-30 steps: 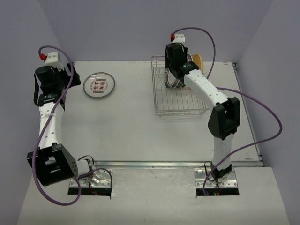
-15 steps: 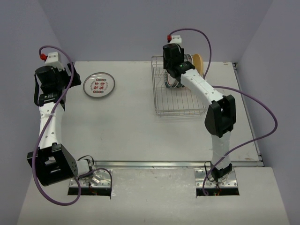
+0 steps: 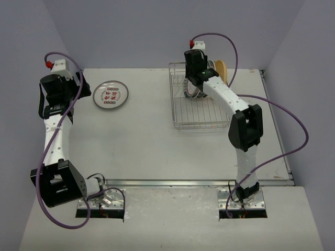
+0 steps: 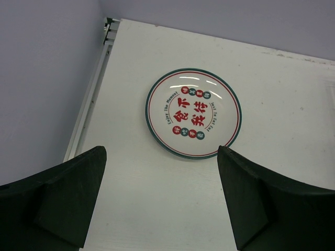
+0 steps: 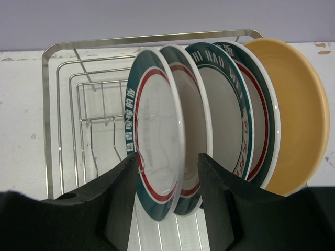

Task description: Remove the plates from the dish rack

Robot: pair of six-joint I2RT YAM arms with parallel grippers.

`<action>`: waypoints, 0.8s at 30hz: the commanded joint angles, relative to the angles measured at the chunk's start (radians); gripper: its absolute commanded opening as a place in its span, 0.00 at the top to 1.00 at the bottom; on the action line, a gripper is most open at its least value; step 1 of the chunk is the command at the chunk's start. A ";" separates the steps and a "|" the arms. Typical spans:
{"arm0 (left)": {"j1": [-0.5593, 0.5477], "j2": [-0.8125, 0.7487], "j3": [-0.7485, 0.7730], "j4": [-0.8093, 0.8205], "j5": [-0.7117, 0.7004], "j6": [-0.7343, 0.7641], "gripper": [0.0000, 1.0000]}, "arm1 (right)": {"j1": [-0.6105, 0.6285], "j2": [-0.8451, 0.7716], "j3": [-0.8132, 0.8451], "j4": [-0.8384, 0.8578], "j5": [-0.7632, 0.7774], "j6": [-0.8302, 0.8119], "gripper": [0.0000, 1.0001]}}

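Several plates stand on edge in the dish rack at the back right of the table. The front one is white with a teal and red rim, and the tan-yellow plate is last. My right gripper reaches down over the row. Its jaws are open and straddle the lower rim of the front plate, left finger close against its face. The plate with red characters lies flat on the table at the back left. My left gripper hovers open just short of it, holding nothing.
The near half of the dish rack is bare wire grid. Purple walls close in behind and beside the table, and its left edge rail runs close to the flat plate. The yellow plate stands near the rack's back right corner.
The right gripper has shifted slightly over the plate row and its jaws have narrowed around the front plate. The left arm and the flat plate have not moved.
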 commanded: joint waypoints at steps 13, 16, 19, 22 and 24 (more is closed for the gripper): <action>-0.008 -0.003 0.008 0.032 0.000 0.013 0.15 | -0.037 0.077 0.029 0.010 -0.040 0.085 0.64; -0.010 0.000 0.010 0.032 -0.001 0.013 0.15 | -0.037 0.077 0.033 -0.005 -0.055 0.098 0.67; -0.010 0.002 0.014 0.032 0.000 0.005 0.15 | -0.031 0.055 0.038 -0.016 -0.066 0.096 0.83; -0.011 0.007 0.019 0.030 0.003 0.000 0.14 | -0.019 0.028 0.031 0.001 -0.054 0.060 0.94; -0.013 0.009 0.024 0.027 0.005 -0.004 0.15 | -0.006 0.001 0.013 0.036 -0.038 0.020 1.00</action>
